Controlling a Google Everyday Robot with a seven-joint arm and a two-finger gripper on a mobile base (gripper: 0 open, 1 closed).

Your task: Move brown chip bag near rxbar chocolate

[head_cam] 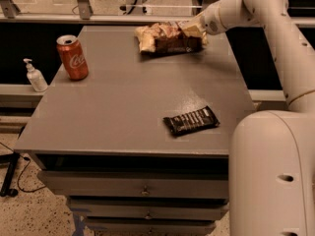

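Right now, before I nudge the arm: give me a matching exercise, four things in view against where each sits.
1. chip bag
2. rxbar
3. can
4. gripper

A. upright, left side of the table
B. far edge of the table
C. flat, near right part of the table
D. at the bag's right end

Pairs: 1-B, 2-C, 3-A, 4-D

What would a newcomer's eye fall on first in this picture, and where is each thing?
First the white robot arm on the right, reaching to the table's far edge, where its gripper meets the right end of the brown chip bag. Next come the red cola can, upright at the far left, and the rxbar chocolate, lying alone near the front right of the grey table.
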